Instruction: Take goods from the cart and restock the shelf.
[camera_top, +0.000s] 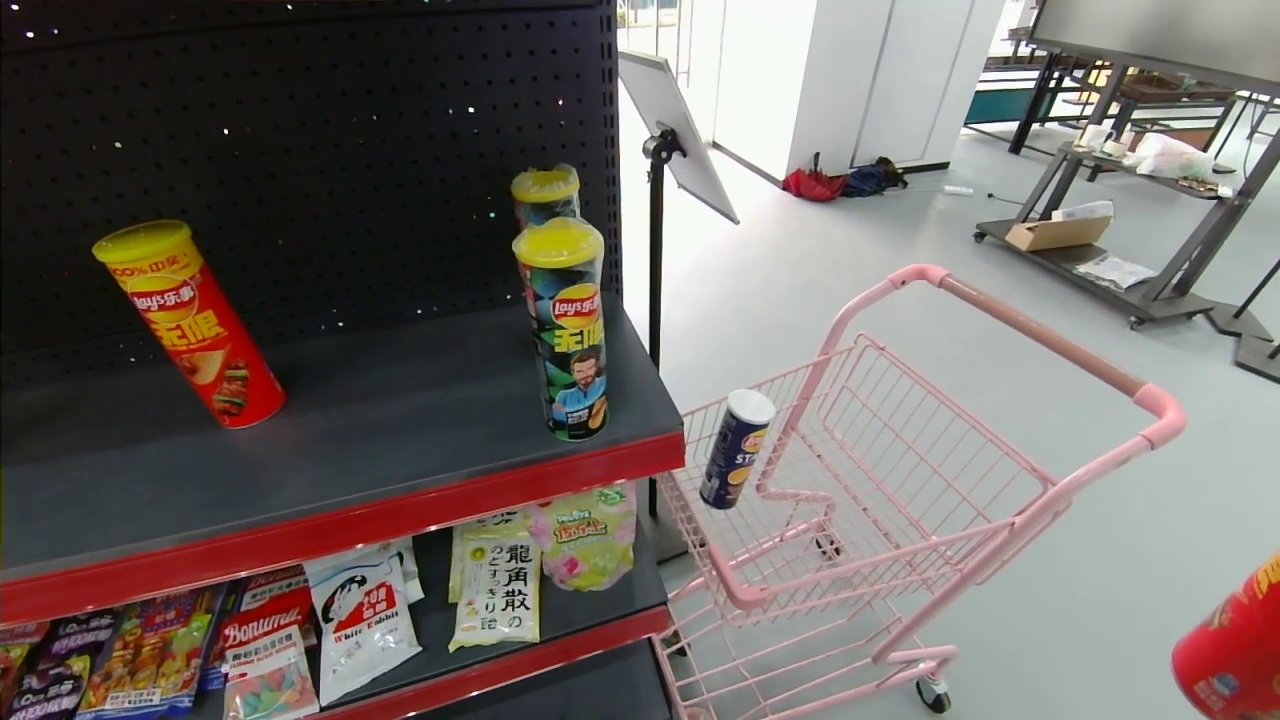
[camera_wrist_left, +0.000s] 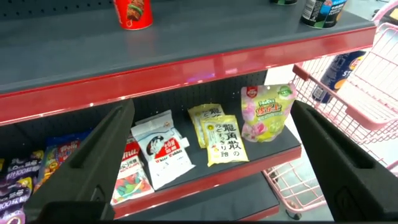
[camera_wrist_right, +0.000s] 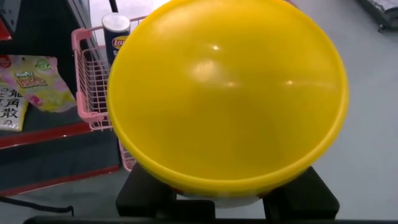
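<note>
A red chips can (camera_top: 1235, 650) with a yellow lid (camera_wrist_right: 227, 93) is held at the lower right, beside the pink cart (camera_top: 1000, 300); my right gripper (camera_wrist_right: 227, 200) is shut on it, with dark fingers (camera_wrist_right: 148, 196) on either side of its body. A dark blue can with a white lid (camera_top: 735, 448) leans in the cart's front corner. On the upper shelf (camera_top: 350, 450) stand a tilted red can (camera_top: 190, 325) and two dark cans with yellow lids (camera_top: 565, 330), one behind the other. My left gripper (camera_wrist_left: 211, 168) is open and holds nothing, facing the lower shelf.
Snack bags (camera_top: 495, 585) lie along the lower shelf (camera_wrist_left: 249, 171). A stand with a tilted board (camera_top: 680, 140) rises just behind the shelf's end. Tables and racks (camera_top: 1120, 240) stand far right across open floor.
</note>
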